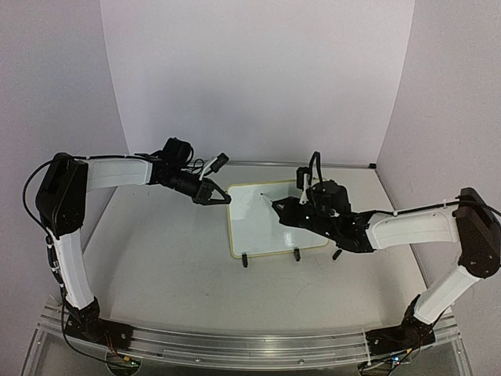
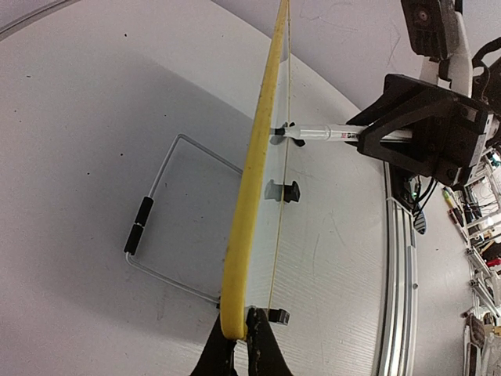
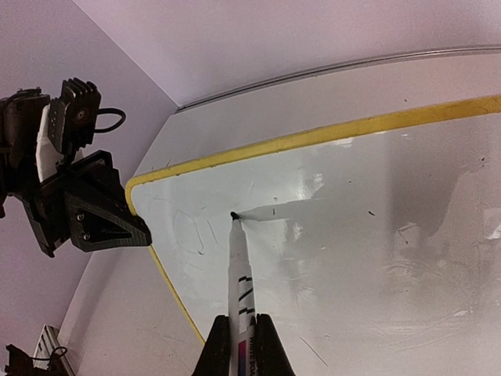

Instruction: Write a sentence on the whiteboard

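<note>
The whiteboard (image 1: 254, 225) stands tilted on the table, glossy white with a yellow rim (image 2: 249, 196) and two black clip feet (image 1: 245, 261). My left gripper (image 1: 221, 196) is shut on the rim at the board's upper left corner; in the left wrist view its jaws pinch the yellow edge (image 2: 241, 333). My right gripper (image 3: 243, 341) is shut on a white marker (image 3: 240, 270) whose black tip (image 3: 234, 215) touches the board face (image 3: 360, 235). A few faint thin strokes (image 3: 197, 235) lie left of the tip. I cannot read them as the sentence.
A bent wire stand (image 2: 168, 215) with a black grip props the board from behind. An aluminium rail (image 1: 250, 345) runs along the table's near edge. White walls close in the back and sides. The left gripper's body (image 3: 82, 211) sits off the board's left edge.
</note>
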Controlling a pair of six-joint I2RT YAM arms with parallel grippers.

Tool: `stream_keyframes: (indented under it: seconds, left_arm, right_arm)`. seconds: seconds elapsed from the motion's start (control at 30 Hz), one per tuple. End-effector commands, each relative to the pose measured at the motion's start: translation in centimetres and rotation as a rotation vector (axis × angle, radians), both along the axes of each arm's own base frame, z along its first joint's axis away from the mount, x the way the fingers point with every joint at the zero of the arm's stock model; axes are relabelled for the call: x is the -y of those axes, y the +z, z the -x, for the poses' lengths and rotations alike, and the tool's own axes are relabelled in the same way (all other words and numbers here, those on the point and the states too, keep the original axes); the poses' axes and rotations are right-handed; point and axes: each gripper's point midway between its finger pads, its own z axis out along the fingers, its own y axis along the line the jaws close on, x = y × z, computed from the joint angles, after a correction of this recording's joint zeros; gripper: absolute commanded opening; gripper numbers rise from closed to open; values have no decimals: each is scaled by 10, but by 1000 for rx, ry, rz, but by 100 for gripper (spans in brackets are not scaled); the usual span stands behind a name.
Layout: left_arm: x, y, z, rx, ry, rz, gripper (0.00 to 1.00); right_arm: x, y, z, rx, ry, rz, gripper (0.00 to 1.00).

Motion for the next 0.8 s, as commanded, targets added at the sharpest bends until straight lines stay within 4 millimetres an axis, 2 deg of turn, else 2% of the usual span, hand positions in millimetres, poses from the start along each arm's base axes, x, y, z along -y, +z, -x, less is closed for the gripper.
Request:
stream_keyframes:
  seconds: [0.0,0.37,0.57,0.77]
  left_arm:
    - [-4,-12,-6,104,-2,-83,0]
    - [-4,-11,-6,106,-1,-83,0]
    - [-4,-10,-6,107,-2,-81,0]
    - [-4,-10,-6,108,-1,-82,0]
  right_arm:
    - [21,-48,0,-95,-70,111,0]
    - [18,-55,7,-115,-58,120,0]
    - [24,-61,12,-129,-79,127,0]
    - [30,-57,9,-117,-116,130,0]
